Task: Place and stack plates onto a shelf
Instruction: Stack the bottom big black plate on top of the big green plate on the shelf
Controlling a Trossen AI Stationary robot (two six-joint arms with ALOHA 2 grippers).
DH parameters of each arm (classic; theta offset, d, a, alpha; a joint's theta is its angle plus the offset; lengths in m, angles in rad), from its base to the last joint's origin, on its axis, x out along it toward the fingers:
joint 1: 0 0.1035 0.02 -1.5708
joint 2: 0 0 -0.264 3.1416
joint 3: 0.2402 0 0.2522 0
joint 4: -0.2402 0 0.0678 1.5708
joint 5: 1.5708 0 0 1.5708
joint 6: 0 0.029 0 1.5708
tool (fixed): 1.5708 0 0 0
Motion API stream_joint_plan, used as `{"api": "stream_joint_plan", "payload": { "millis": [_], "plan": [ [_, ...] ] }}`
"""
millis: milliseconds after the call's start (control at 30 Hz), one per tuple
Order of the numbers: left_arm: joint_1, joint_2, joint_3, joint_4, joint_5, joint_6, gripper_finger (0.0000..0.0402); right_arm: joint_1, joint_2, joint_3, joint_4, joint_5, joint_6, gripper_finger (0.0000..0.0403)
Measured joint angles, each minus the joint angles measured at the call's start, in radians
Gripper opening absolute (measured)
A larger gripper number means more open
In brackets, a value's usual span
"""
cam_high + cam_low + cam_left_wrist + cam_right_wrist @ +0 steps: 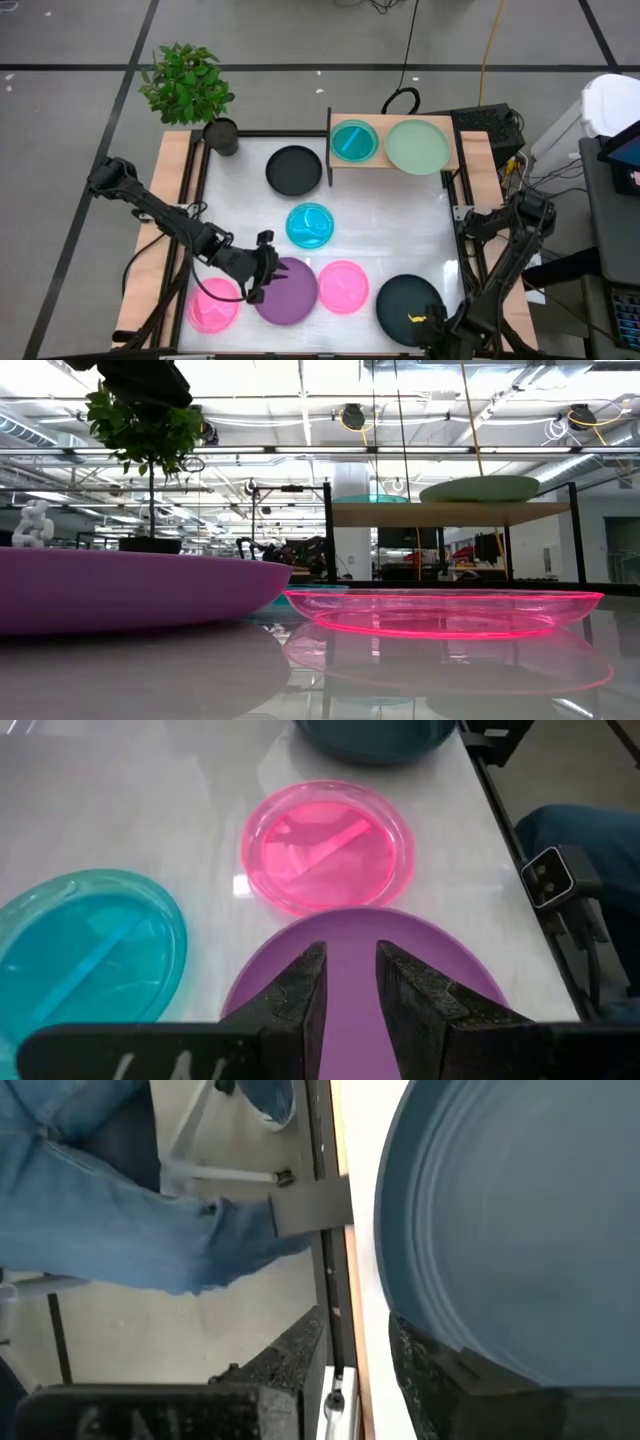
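Note:
The purple plate (292, 292) lies flat near the table's near edge. My left gripper (265, 278) (351, 975) stands over its left rim with a narrow gap between the fingers. The dark teal plate (405, 298) (520, 1230) lies flat at the near right. My right gripper (432, 325) (357, 1350) is at its near right rim, narrowly open, one finger over the plate and one outside. The shelf (382, 162) (450, 513) at the far right carries a cyan plate (354, 140) and a sage green plate (417, 146). My left gripper comes slanting down from the table's left over the purple plate's left rim (260, 985); it is held well above the plate, not touching it. My right gripper points down astride the dark teal plate's rim (392, 1295); I cannot tell whether it touches.
Flat on the table are a black plate (294, 170), a cyan plate (310, 225) and two pink plates (343, 286) (214, 305). A potted plant (222, 136) stands at the far left corner. A person's jeans (120, 1200) show beyond the near right edge.

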Motion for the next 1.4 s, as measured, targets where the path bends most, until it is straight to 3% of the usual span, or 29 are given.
{"api": "stream_joint_plan", "payload": {
  "millis": [467, 1033, 1133, 1300, 1400],
  "plan": [
    [0.001, 0.001, 0.000, 0.047, 0.000, 0.019, 0.0095, 0.008, 0.019, -0.019, -0.015, 0.057, -0.207, 0.0095],
    [0.003, 0.001, 0.000, 0.043, 0.000, 0.087, 0.0095, 0.007, 0.018, -0.123, 0.088, 0.027, -0.274, 0.0093],
    [0.003, 0.001, 0.000, 0.043, -0.003, 0.087, 0.0095, 0.007, 0.018, -0.128, 0.083, 0.027, -0.298, 0.0080],
    [0.006, 0.001, 0.000, 0.043, -0.016, 0.088, 0.0095, 0.007, 0.016, -0.127, 0.084, 0.034, -0.369, 0.0020],
    [0.015, 0.001, 0.000, 0.043, -0.017, 0.099, 0.0095, 0.007, 0.015, -0.127, 0.081, 0.039, -0.388, 0.0010]
  ]
}}
